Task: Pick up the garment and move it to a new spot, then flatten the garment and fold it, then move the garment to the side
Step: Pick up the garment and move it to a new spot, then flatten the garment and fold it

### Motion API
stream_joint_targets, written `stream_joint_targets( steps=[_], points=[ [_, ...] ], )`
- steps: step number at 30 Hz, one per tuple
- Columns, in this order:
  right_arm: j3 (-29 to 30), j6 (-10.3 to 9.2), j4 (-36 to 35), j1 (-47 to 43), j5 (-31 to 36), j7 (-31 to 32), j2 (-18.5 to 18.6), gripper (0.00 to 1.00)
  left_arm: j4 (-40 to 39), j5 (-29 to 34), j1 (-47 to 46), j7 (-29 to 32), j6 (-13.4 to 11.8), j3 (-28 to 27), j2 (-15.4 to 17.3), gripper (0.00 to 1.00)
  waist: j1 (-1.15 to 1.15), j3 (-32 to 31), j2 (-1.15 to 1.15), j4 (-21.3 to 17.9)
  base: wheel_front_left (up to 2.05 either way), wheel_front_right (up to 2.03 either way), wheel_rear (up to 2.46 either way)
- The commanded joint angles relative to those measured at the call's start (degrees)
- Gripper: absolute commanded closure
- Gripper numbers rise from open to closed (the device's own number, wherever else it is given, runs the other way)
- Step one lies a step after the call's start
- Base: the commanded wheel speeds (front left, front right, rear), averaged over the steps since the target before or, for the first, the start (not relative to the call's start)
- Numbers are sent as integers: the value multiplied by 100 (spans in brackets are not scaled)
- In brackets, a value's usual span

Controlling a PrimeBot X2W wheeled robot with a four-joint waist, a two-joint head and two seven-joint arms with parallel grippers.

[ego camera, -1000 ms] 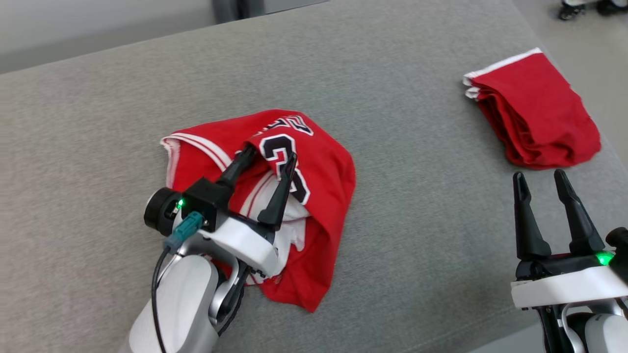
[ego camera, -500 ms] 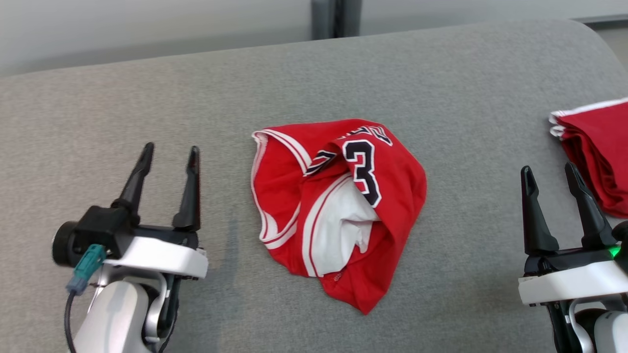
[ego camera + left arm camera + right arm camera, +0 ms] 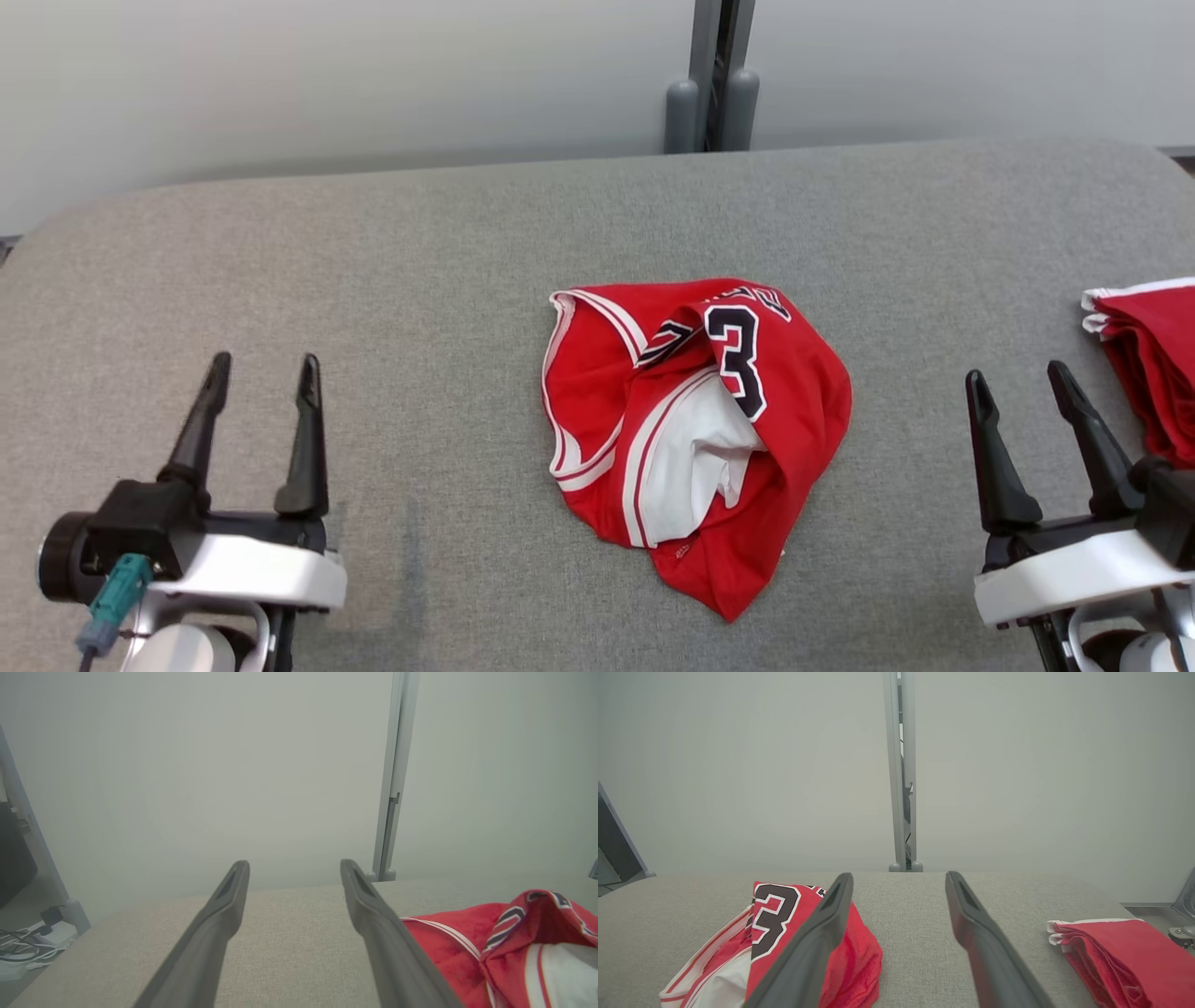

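The garment (image 3: pixel 695 434) is a crumpled red jersey with white trim and a black numeral, lying in a heap at the middle of the grey table (image 3: pixel 448 280). It also appears at the lower right of the left wrist view, garment (image 3: pixel 472 933), and at the lower left of the right wrist view, garment (image 3: pixel 780 938). My left gripper (image 3: pixel 263 375) stands open at the lower left, well clear of the jersey, nothing between its fingers. My right gripper (image 3: pixel 1019 385) stands open at the lower right, also empty and apart from the heap.
A folded red stack (image 3: pixel 1148 364) with white edges lies at the table's right edge, just right of my right gripper; it shows too as the folded stack (image 3: pixel 1120 956). A grey post (image 3: pixel 714 84) rises behind the table against a pale wall. Cables (image 3: pixel 23 947) lie on the floor at left.
My left gripper has pulled back to the lower left. The head camera has swung, so the whole scene shifted. The right gripper stayed open.
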State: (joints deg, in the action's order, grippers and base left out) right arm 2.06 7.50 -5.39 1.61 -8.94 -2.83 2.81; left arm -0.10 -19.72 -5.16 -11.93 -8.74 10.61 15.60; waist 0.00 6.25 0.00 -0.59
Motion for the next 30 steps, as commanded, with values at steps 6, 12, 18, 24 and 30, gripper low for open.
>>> stream_joint_targets(
  steps=[6, 12, 18, 24, 30],
  points=[
    [13, -1, -121, -296, 40, 122, 23, 0, -303, -14, 389, 232, -103, 85, 39, 0, 0, -276, 0, 24, 0, 0, 0],
    [74, -1, -304, -543, 25, 237, 22, 0, -357, -46, 655, 319, -156, 157, 23, 0, 0, -447, 0, 16, 0, 0, 0],
    [168, -1, -474, -753, 16, 335, 22, 0, -324, -73, 809, 376, -197, 179, 49, 0, 0, -566, 0, 40, 0, 0, 0],
    [194, -1, -524, -807, -12, 360, 22, 0, -293, -100, 833, 374, -200, 162, 87, 0, 0, -591, 0, 40, 0, 0, 0],
    [168, -1, -501, -794, -57, 344, 22, 0, -313, -113, 811, 410, -208, 159, 145, 0, 0, -593, 0, 11, 0, 0, 0]
  ],
)
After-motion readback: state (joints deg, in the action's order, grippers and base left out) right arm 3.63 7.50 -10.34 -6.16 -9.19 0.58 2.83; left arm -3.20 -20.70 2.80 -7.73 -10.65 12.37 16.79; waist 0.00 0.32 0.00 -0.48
